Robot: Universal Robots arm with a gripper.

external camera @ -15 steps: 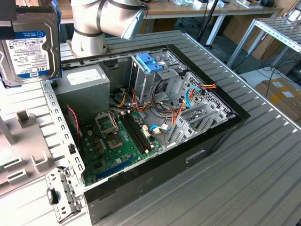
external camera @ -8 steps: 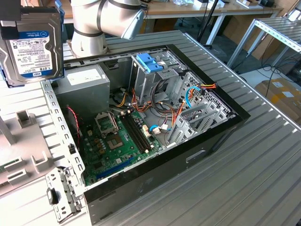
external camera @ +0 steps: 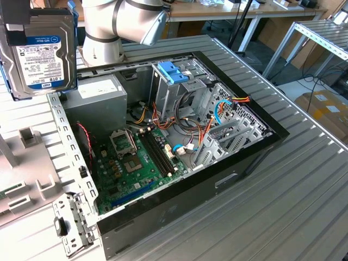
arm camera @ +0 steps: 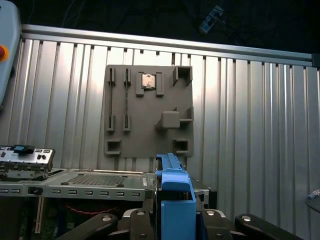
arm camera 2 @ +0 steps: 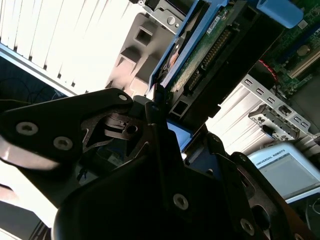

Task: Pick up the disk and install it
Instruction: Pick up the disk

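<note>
The disk [external camera: 41,54], silver with a white-and-blue label and blue side rails, hangs upright in the air at the exterior view's upper left, above the left edge of the open computer case [external camera: 179,179]. My gripper [external camera: 16,24] is shut on its upper edge. In the second wrist view the black fingers [arm camera 2: 150,115] clamp the disk [arm camera 2: 200,60], whose green circuit-board underside and connector show. In the first wrist view the disk's blue rail [arm camera: 175,195] stands edge-on between the gripper's [arm camera: 175,222] fingers.
Inside the case a blue bracket [external camera: 173,70] tops the drive cage, with a grey power supply [external camera: 95,98], motherboard [external camera: 130,168] and cables beside it. A grey holder plate [arm camera: 147,110] lies on the ribbed table left of the case. A loose metal bracket [external camera: 70,223] lies at the front left.
</note>
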